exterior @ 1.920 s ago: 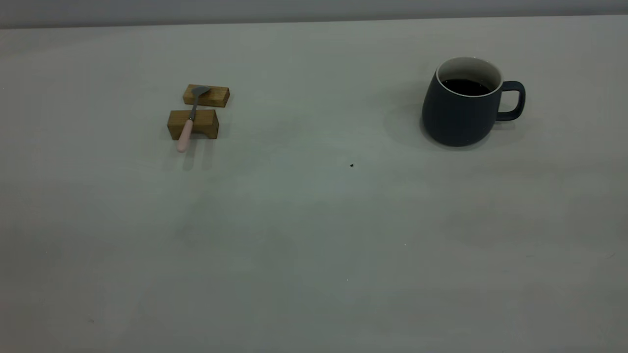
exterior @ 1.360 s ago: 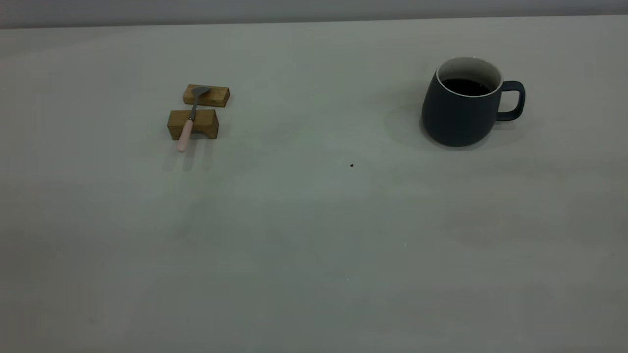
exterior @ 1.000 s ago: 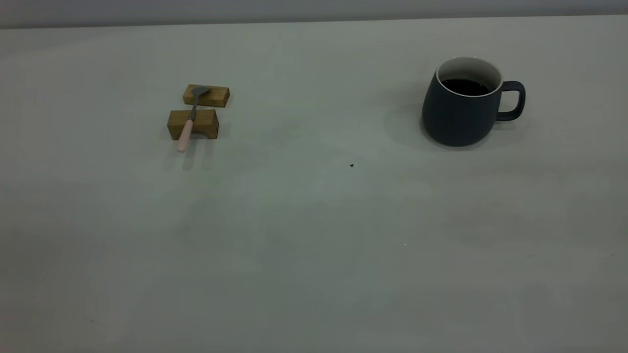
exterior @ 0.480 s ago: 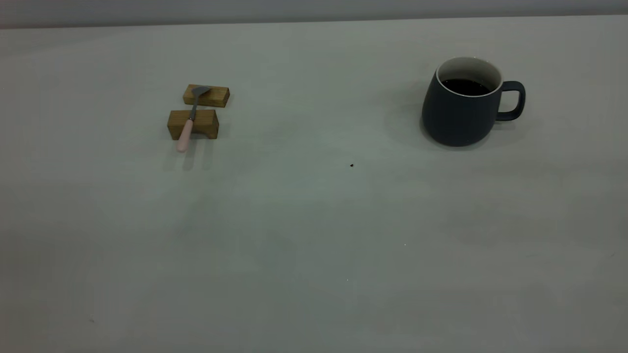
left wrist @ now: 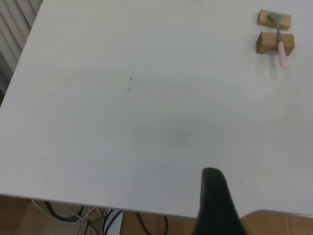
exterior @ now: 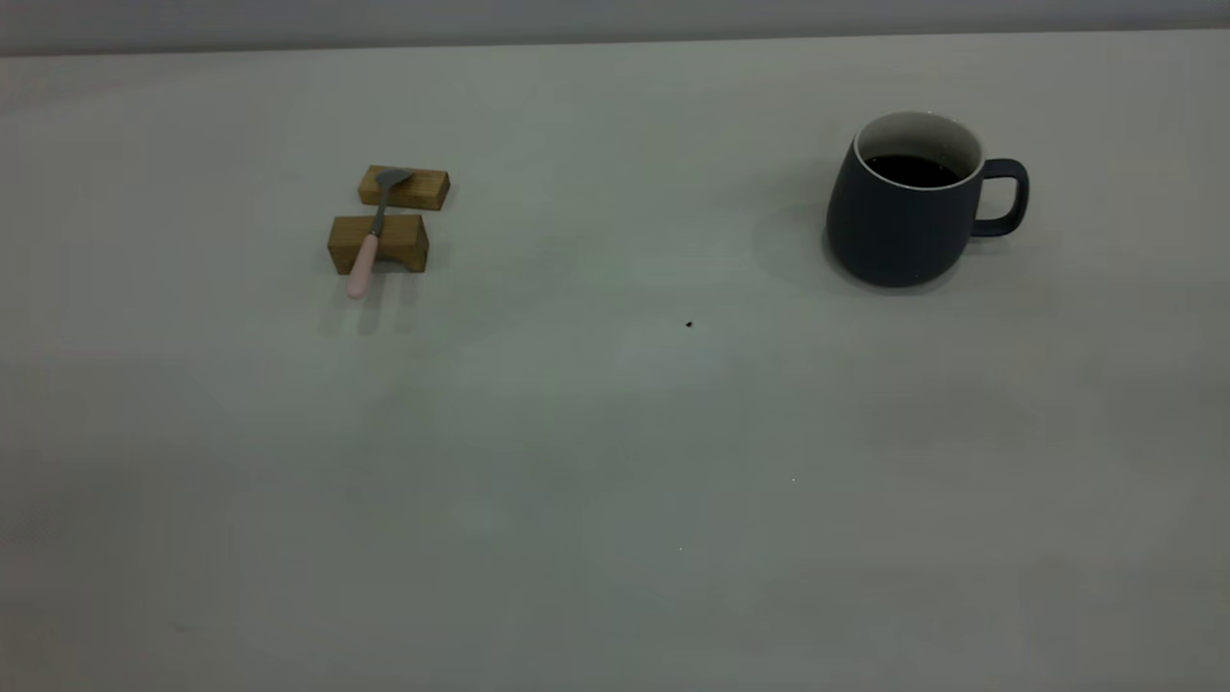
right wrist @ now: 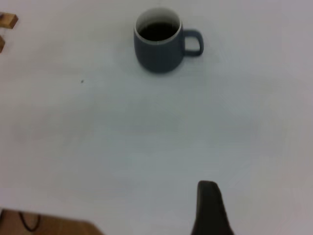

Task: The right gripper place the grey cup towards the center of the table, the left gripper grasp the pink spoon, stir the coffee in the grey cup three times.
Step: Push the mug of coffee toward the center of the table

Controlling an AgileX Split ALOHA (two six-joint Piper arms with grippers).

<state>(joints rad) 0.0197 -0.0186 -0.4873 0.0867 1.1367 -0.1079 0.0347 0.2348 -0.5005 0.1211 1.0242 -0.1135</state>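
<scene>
The grey cup (exterior: 905,216), a rounded slate-grey mug with a white inside and a loop handle, stands upright on the right-hand part of the table (exterior: 615,461), a wide pale grey-white surface; it holds the coffee (exterior: 911,170), a dark, nearly black liquid lying below the rim; a tiny dark speck (exterior: 689,324) marks the bare middle of the table, well apart from the cup. The pink spoon (exterior: 370,237), slender, with a pale pink handle and a grey metal neck and bowl, lies across two brown wooden blocks (exterior: 379,243) on the left-hand part, bowl on the farther block, handle overhanging the nearer one. By this arrangement no step appears done: the cup is not yet near the centre, the spoon is ungrasped, all three stirs remain. Neither arm shows in the exterior view; each wrist view shows only one dark finger, the left gripper (left wrist: 215,203) near the table's edge and far from the spoon, the right gripper (right wrist: 210,208) far from the cup; how wide either pair of jaws stands cannot be told; neither holds or touches anything.
</scene>
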